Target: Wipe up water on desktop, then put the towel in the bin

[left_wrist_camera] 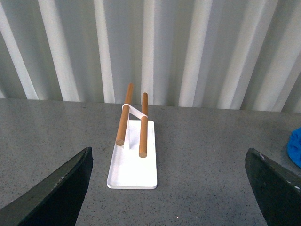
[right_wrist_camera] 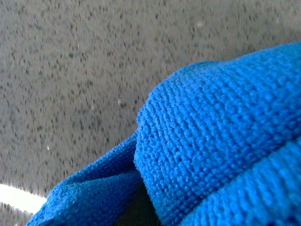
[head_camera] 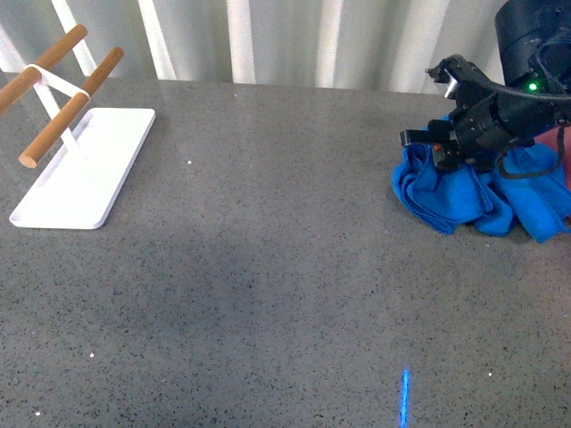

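Observation:
The blue towel (head_camera: 464,196) lies bunched on the dark grey speckled desktop (head_camera: 268,250) at the far right. My right gripper (head_camera: 455,147) is shut on the towel's top, pressing down into the folds. In the right wrist view the towel (right_wrist_camera: 211,141) fills most of the picture, close up, and hides the fingers. A sliver of the pink bin (head_camera: 566,156) shows at the right edge behind the towel. My left gripper (left_wrist_camera: 174,188) is open and empty above the desktop (left_wrist_camera: 197,155); its dark fingers (left_wrist_camera: 56,193) stand wide apart. A corner of the towel (left_wrist_camera: 295,146) shows in the left wrist view.
A white tray (head_camera: 85,169) with two wooden bars (head_camera: 67,107) on a white stand sits at the back left; it also shows in the left wrist view (left_wrist_camera: 131,165). A ribbed pale wall (head_camera: 268,36) runs behind the desktop. A thin blue light streak (head_camera: 405,397) lies near the front edge.

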